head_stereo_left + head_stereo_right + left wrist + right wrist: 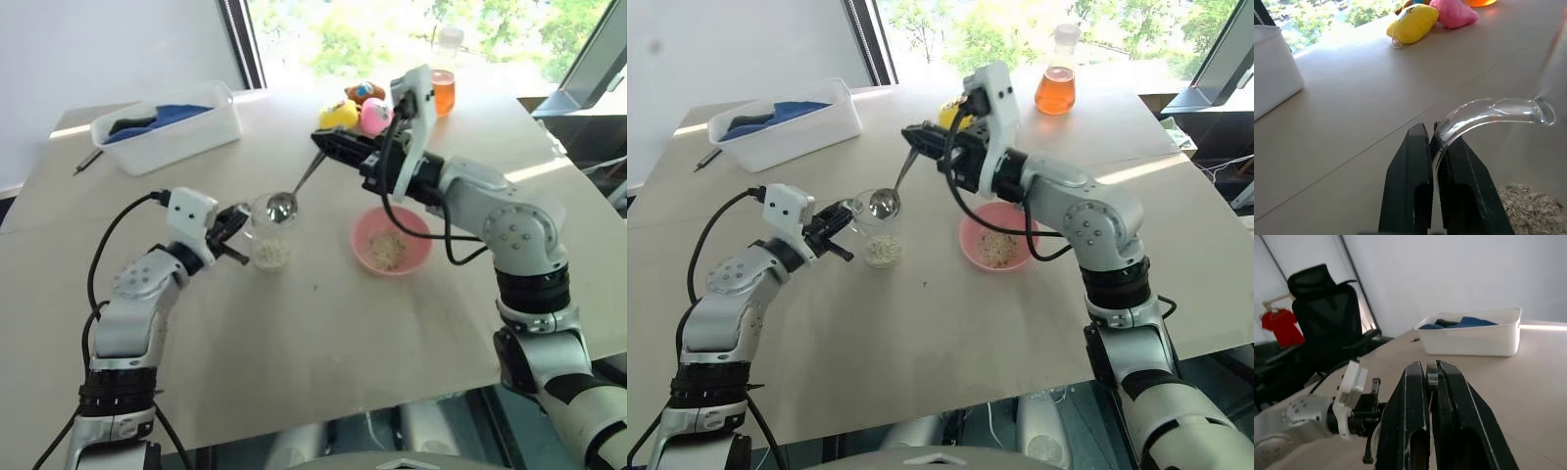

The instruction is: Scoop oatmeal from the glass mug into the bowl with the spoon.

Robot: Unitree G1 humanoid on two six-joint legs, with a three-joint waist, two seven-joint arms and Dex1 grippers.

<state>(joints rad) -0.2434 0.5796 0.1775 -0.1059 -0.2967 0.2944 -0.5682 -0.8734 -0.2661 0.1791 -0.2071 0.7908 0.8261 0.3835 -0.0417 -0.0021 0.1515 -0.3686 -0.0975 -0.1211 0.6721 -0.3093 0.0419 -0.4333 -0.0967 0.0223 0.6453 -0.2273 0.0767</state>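
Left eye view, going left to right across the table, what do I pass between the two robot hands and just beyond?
left hand shut on the glass mug's handle → glass mug with the spoon bowl over it → right hand shut on the spoon's handle → pink bowl holding oatmeal

The lower half of the worktop [323, 352] lies bare — open passage. At centre, the mug [270, 233] and bowl [391, 240] stand near each other with a gap between. The spoon [294, 194] hangs over the mug's rim. Upper left sits a white tub [167, 125]; toys [358, 111] and a flask [1056, 84] crowd the upper right.
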